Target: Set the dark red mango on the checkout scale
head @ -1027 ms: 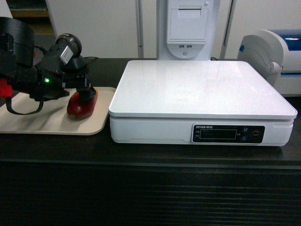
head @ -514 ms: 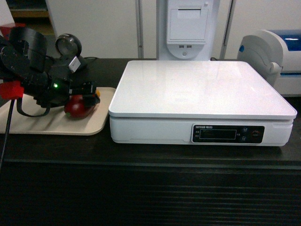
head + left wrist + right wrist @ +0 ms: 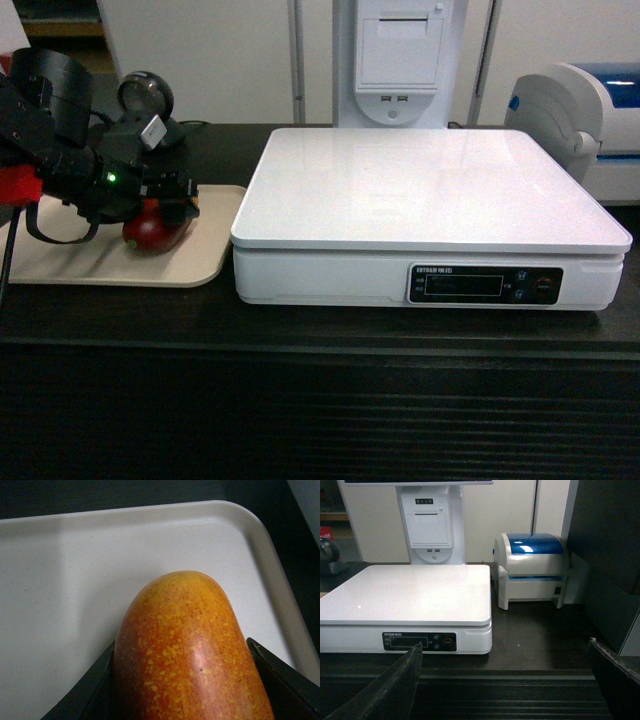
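Two end effectors work a dark checkout counter with a horizontally ribbed front. At the counter's left edge, the left end effector is clamped on the dark red mango, its black fingers pressed against both flanks of the fruit in the wrist view, where the skin runs from red to speckled orange-yellow at the tip. The mango sits over a beige tray near its right rim; whether it touches the tray cannot be told. A round black device stands behind the tray. Just beside the tray, at the counter's middle, the white scale shows a bare square platform and a black display panel whose small print is too blurred to read. A white kiosk column rises behind it. At the right edge stands a white label printer with a blue lid. The right end effector hangs before the counter front, fingers spread wide apart. Pale walls close the room.
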`<state>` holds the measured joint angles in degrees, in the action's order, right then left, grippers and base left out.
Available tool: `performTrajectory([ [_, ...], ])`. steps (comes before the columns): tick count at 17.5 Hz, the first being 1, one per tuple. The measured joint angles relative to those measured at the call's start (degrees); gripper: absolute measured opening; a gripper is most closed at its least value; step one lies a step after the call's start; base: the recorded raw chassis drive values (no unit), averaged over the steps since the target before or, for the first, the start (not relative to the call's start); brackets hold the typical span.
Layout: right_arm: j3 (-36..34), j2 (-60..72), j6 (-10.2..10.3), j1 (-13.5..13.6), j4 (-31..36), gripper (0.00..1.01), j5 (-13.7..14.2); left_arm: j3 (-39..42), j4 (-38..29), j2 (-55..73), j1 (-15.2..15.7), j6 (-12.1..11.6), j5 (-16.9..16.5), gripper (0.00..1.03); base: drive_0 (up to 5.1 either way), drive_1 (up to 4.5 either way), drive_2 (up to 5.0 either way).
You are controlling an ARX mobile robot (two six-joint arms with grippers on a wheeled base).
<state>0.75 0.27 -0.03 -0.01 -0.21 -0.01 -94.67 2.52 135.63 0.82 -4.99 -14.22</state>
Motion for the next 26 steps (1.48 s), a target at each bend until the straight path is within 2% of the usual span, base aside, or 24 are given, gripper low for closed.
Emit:
performTrajectory([
  [3,0.00,0.00,0.00,0.00,0.00,0.98,0.00,2.38,-3.06,-7.58,-1.29,0.74,-0.44,0.67,0.0,0.00,0.0],
  [5,0.00,0.00,0.00,0.00,0.00,0.98,0.00,2.38,-4.24,-13.49,-3.98,2.80,-0.83,0.66,0.0,0.00,0.0],
  [6,0.00,0.00,0.00,0.00,0.00,0.98,0.00,2.32,-4.07,-15.96,-5.92,3.82,-0.98,0.66,0.0,0.00,0.0],
  [8,0.00,0.00,0.00,0.00,0.00,0.98,0.00,2.01,-4.11,-18.95,-11.76,6.43,-1.44,0.66,0.0,0.00,0.0],
  [10,0.00,0.00,0.00,0.00,0.00,0.98,0.00,2.01,-3.87,-19.02,-17.62,7.93,-0.81,0.66,0.0,0.00,0.0],
  [12,0.00,0.00,0.00,0.00,0.00,0.98,0.00,1.68,-4.31,-18.53,-22.53,9.86,1.57,0.66,0.0,0.00,0.0],
  [15,0.00,0.00,0.00,0.00,0.00,0.98,0.00,-3.04,-2.25,-14.67,-27.26,13.70,6.25,0.66,0.0,0.00,0.0],
  [18,0.00,0.00,0.00,0.00,0.00,0.98,0.00,-10.47,3.15,-7.21,-29.57,17.94,10.88,0.66,0.0,0.00,0.0],
  [20,0.00,0.00,0.00,0.00,0.00,0.98,0.00,-15.30,6.29,-2.47,-30.16,19.80,13.53,0.66,0.0,0.00,0.0],
  [23,0.00,0.00,0.00,0.00,0.00,0.98,0.00,-22.21,11.52,2.93,-30.16,22.49,17.20,0.66,0.0,0.00,0.0],
  [26,0.00,0.00,0.00,0.00,0.00,0.98,0.00,-27.45,14.27,6.16,-29.86,23.74,21.05,0.65,0.0,0.00,0.0],
])
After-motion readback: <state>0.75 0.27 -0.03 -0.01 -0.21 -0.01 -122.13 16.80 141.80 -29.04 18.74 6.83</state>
